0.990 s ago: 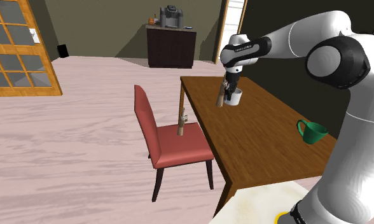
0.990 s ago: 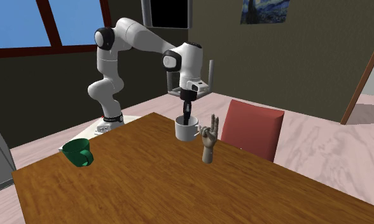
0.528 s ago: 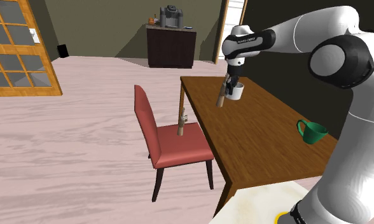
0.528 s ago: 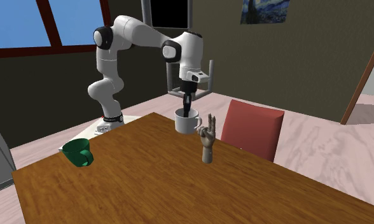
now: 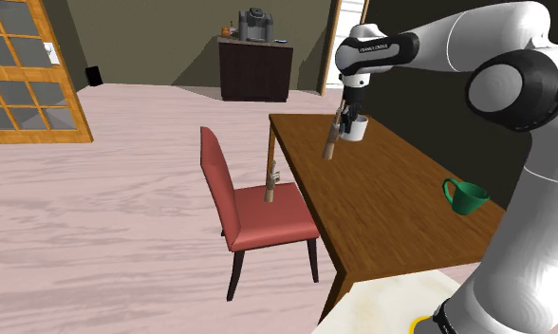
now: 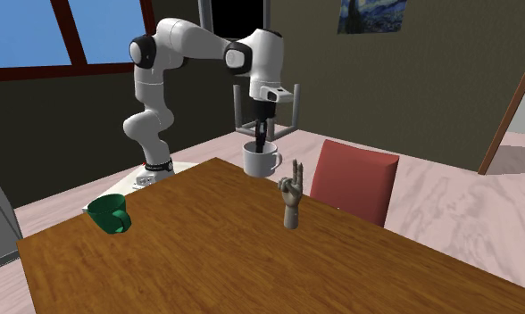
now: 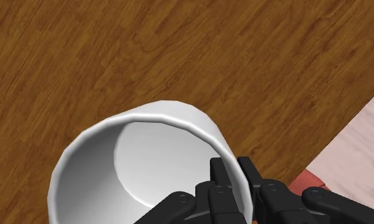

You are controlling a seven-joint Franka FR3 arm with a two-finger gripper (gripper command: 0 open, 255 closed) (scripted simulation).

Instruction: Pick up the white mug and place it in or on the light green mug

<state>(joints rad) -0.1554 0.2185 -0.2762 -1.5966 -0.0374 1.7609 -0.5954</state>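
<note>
White mug [image 6: 262, 161] has risen, pinched by tool [image 7: 233, 168].

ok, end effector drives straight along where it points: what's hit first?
Likely the brown wooden table below; the white mug clasped by its rim would touch before the end effector itself.

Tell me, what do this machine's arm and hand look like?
The arm is a chain of rounded, glossy white segments linked by dark grey joints. A short line of pale lettering, too small to read, runs along the dark band near the wrist. The hand is all black, ending in two narrow, blocky fingers set side by side.
</note>
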